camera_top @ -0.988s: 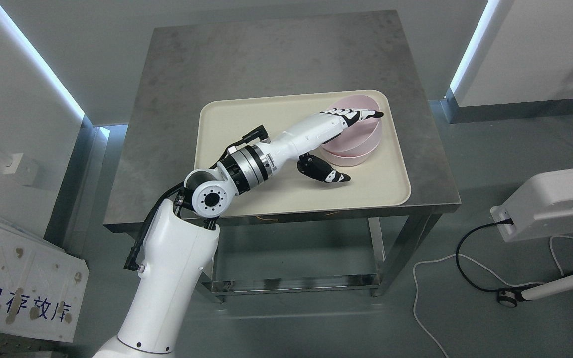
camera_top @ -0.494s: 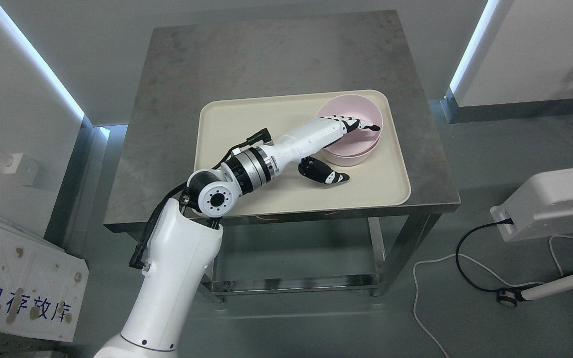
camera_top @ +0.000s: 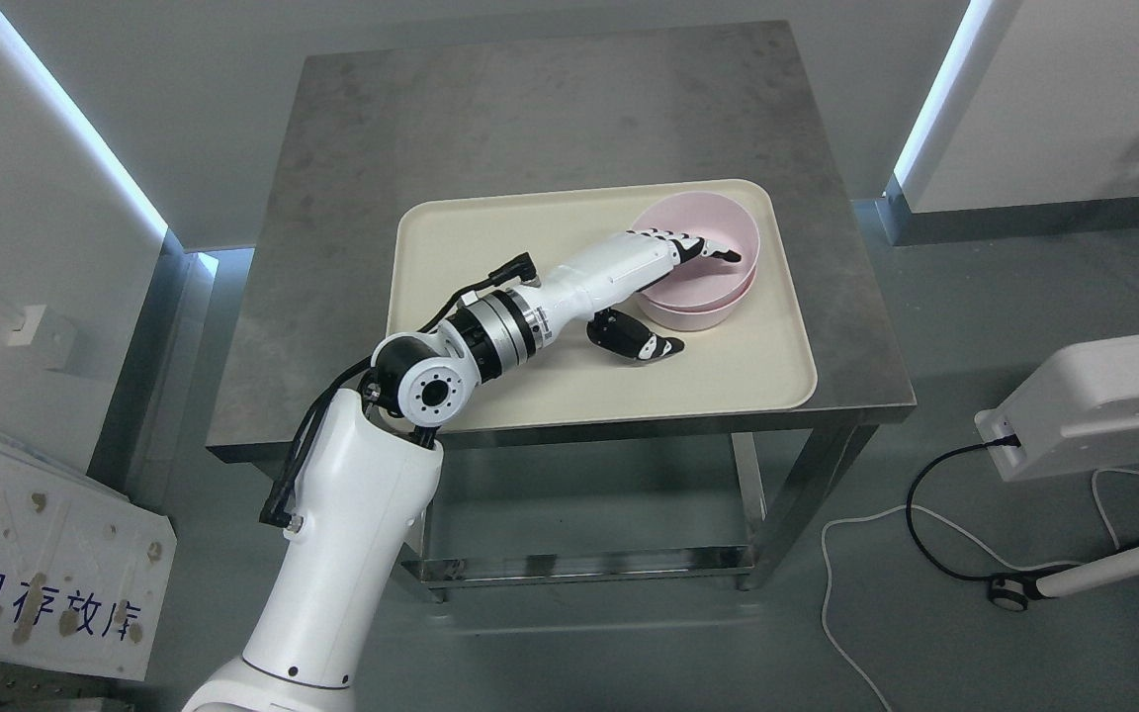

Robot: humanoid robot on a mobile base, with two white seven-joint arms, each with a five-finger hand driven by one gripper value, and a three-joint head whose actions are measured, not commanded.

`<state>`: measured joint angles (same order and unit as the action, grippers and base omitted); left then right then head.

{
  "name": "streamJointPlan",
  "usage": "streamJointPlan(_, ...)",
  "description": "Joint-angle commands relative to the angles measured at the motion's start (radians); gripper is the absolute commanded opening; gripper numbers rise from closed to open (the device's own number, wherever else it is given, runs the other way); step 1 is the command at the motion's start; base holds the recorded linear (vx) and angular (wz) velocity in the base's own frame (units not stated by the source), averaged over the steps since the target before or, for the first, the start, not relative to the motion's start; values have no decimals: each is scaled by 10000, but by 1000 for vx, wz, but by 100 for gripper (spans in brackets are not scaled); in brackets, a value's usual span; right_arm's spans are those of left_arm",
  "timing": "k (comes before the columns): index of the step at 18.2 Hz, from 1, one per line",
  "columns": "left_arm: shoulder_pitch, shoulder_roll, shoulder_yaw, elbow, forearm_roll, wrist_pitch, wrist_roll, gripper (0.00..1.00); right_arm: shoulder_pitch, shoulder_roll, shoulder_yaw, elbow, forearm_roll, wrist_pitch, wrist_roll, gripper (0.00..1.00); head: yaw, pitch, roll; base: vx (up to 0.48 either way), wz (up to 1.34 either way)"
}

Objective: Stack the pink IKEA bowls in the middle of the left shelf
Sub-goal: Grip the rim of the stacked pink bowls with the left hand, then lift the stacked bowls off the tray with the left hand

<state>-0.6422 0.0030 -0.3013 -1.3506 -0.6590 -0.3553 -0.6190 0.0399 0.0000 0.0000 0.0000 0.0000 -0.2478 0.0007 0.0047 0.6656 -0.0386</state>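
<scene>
Two pink bowls (camera_top: 718,222) sit nested at the back right of a cream tray (camera_top: 490,247) on a steel table (camera_top: 530,109). My left hand (camera_top: 700,300) reaches in from the lower left and straddles the near-left wall of the bowls. Its four straight fingers (camera_top: 703,247) lie inside the top bowl, across the rim. The thumb (camera_top: 649,346) points along the tray outside the bowls, a little apart from the wall. The hand looks open, not clamped on the bowl. The near-left rim is hidden by the hand.
The table's bare steel top runs behind and to the left of the tray. A white device (camera_top: 1094,405) with cables (camera_top: 935,514) stands on the floor at the right. A white printed board (camera_top: 36,564) leans at the lower left.
My left hand has dropped and drawn slightly back to the left, so its fingers went from over the rim to inside the bowl. The top bowl now sits lower in the stack.
</scene>
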Motion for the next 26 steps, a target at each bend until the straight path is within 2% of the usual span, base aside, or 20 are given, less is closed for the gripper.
streamJointPlan(1, -36, 144, 450, 314, -68, -464, -84, 49, 0, -175, -46, -175, -16, 8, -7, 100, 0, 0, 0, 0, 0)
streamJointPlan(6, -36, 144, 818, 345, 269, -1124, -53, 12, 0, -175, -46, -175, -16, 8, -7, 100, 0, 0, 0, 0, 0)
streamJointPlan(7, -51, 144, 956, 345, 407, -1323, -38, 7, 0, -175, -46, -175, -16, 8, -7, 100, 0, 0, 0, 0, 0)
streamJointPlan(9, -82, 144, 1232, 314, 728, -1645, 8, 2, 0, -175, -46, -175, -16, 8, -7, 100, 0, 0, 0, 0, 0)
streamJointPlan(15, 55, 144, 2076, -405, 2093, -2826, -130, 1, 0, -175, -46, -175, -16, 8, -7, 100, 0, 0, 0, 0, 0)
streamJointPlan(20, 854, 144, 2199, -1204, 2463, -4084, -176, 1, 0, -175, -46, -175, -16, 8, -7, 100, 0, 0, 0, 0, -2)
streamJointPlan(26, 1114, 144, 2476, -1633, 2479, -4301, -176, 1, 0, -175, -46, -175, -16, 8, -7, 100, 0, 0, 0, 2, -5)
